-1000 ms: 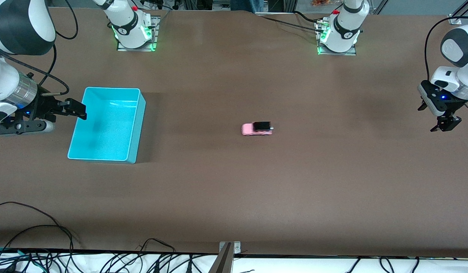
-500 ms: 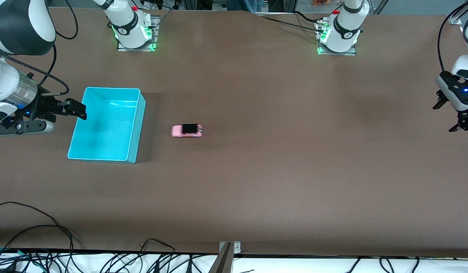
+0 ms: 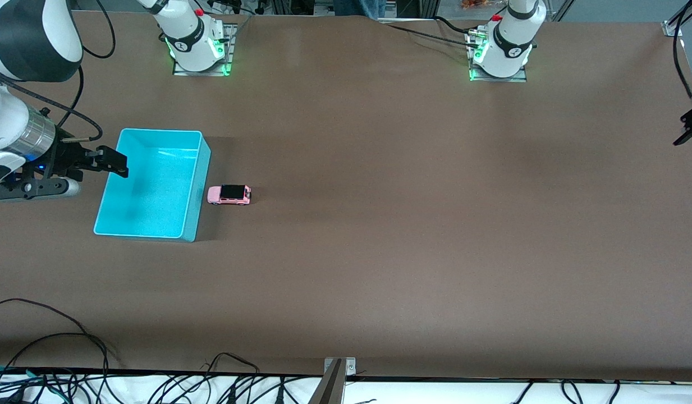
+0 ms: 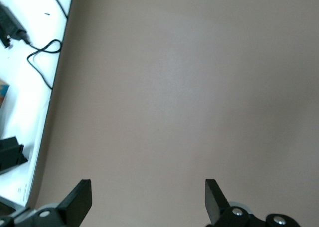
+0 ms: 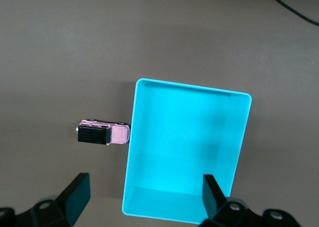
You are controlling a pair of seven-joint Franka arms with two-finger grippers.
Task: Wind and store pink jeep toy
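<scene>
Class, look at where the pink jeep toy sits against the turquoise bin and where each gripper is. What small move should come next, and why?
Probably the right gripper, open above the turquoise bin, should shift over the pink jeep toy and lower onto it. The toy rests on the table against the bin's outer wall, not inside, and the left gripper is open at the table's other end.

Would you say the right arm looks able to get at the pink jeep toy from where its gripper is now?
Probably yes. The right gripper hangs open over the turquoise bin, and the pink jeep toy sits on the table against the bin's outer wall, uncovered from above. That wall may crowd one finger.
</scene>
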